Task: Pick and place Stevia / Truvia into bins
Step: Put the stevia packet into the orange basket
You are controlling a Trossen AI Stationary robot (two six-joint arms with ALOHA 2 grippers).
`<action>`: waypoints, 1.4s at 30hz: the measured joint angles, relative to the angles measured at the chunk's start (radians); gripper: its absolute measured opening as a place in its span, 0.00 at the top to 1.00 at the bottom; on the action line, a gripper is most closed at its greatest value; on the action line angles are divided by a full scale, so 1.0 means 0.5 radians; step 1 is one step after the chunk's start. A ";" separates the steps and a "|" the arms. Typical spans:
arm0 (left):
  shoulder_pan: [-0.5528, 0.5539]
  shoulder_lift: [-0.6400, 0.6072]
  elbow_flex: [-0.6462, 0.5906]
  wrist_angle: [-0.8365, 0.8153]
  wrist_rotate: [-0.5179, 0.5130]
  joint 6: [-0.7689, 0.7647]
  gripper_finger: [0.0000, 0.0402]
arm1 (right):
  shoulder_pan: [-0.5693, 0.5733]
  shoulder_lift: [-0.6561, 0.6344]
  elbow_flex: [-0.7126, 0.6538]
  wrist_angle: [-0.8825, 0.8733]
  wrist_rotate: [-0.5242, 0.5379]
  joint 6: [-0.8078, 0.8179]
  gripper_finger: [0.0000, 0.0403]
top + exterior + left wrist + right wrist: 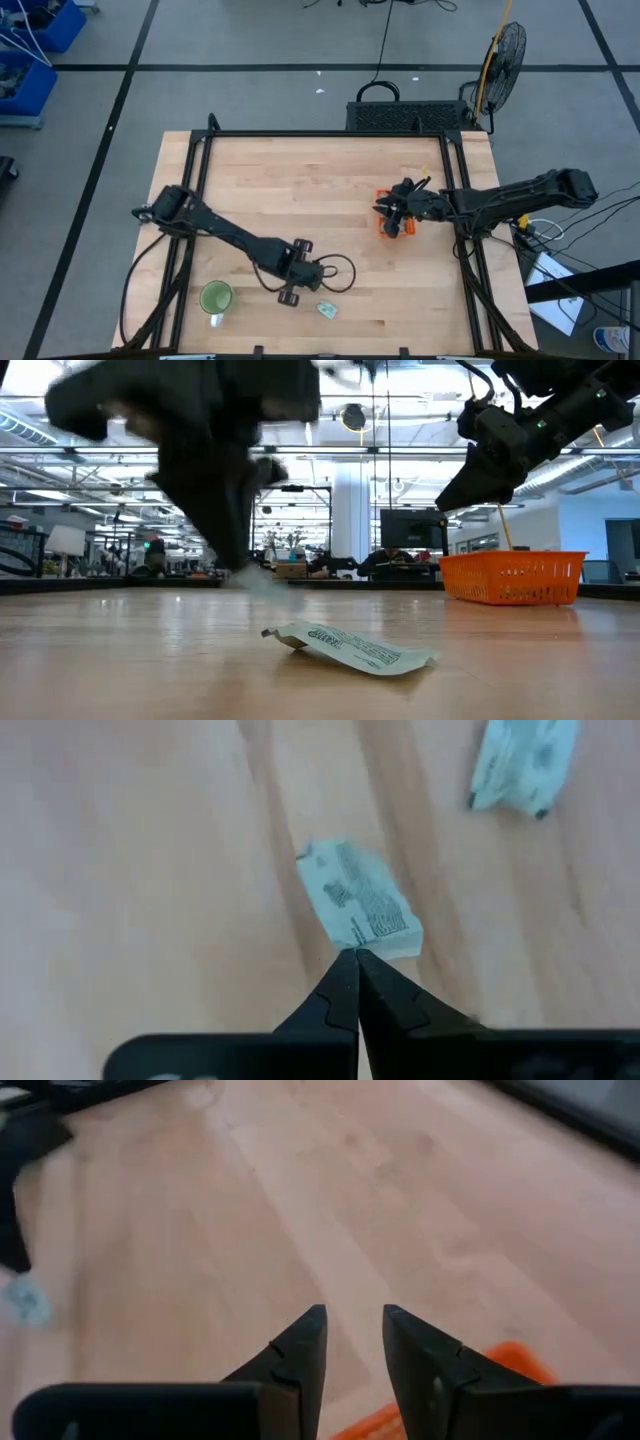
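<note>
My left gripper (290, 296) hangs over the near middle of the table, shut on one pale green and white sachet (360, 905). It shows blurred in the low view (235, 565). A second sachet (327, 310) lies flat on the wood just right of it, and also shows in the low view (350, 648) and the left wrist view (520, 760). The orange tray (385, 222) stands at the right middle of the table, also in the low view (512, 578). My right gripper (397, 212) is open and empty above the tray (355, 1340). My left gripper pinches the sachet by one short end (375, 942) between its two fingertips (340, 985). The rest of the sachet sticks out beyond the tips. In the low view the fingers point down and the tips are above the table.
A round green cup (216, 297) stands near the table's front left, beside my left arm. A black frame rail (320, 133) runs around the table. Bare wood lies between the two arms.
</note>
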 joint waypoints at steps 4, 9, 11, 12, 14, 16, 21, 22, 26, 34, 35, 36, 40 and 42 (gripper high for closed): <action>0.055 -0.107 0.001 -0.070 -0.244 0.022 0.99 | 0.001 0.086 0.000 0.174 -0.140 0.056 0.76; 0.118 -0.180 0.004 -0.087 -0.749 -0.017 0.99 | 0.000 0.291 0.000 0.673 -0.141 0.154 0.74; 0.127 -0.173 0.001 -0.096 -0.931 -0.046 0.99 | 0.000 0.387 0.001 0.876 -0.142 0.247 0.74; 0.136 -0.172 0.000 -0.089 -1.023 -0.065 0.99 | 0.000 0.436 0.001 0.956 -0.142 0.287 0.74; 0.156 -0.166 0.004 -0.038 -1.172 -0.108 0.99 | -0.004 0.519 0.002 1.073 -0.143 0.355 0.74; 0.168 -0.159 0.003 -0.032 -1.280 -0.153 0.99 | -0.019 0.598 0.002 1.153 -0.143 0.417 0.74; 0.186 -0.158 0.002 0.097 -1.431 -0.139 0.99 | -0.084 0.752 0.002 1.268 -0.145 0.510 0.74; 0.193 -0.158 0.002 0.133 -1.441 -0.125 0.99 | -0.095 0.778 0.002 1.299 -0.146 0.510 0.74; 0.217 -0.158 0.002 0.265 -1.457 -0.039 0.99 | -0.130 0.883 0.002 1.471 -0.355 0.516 0.74; 0.267 -0.158 0.002 0.324 -1.455 -0.023 0.99 | -0.135 1.005 0.002 1.703 -0.509 0.566 0.74; 0.270 -0.158 0.002 0.330 -1.449 -0.012 0.99 | -0.134 1.007 0.002 1.702 -0.509 0.565 0.74; 0.271 -0.158 0.002 0.333 -1.446 -0.006 0.99 | -0.135 1.007 0.001 1.702 -0.509 0.565 0.74; 0.268 -0.158 0.002 0.332 -1.437 0.003 0.99 | -0.135 1.006 0.001 1.729 -0.510 0.561 0.74; 0.269 -0.158 0.002 0.332 -1.434 0.002 1.00 | -0.134 1.000 0.001 1.747 -0.510 0.561 0.74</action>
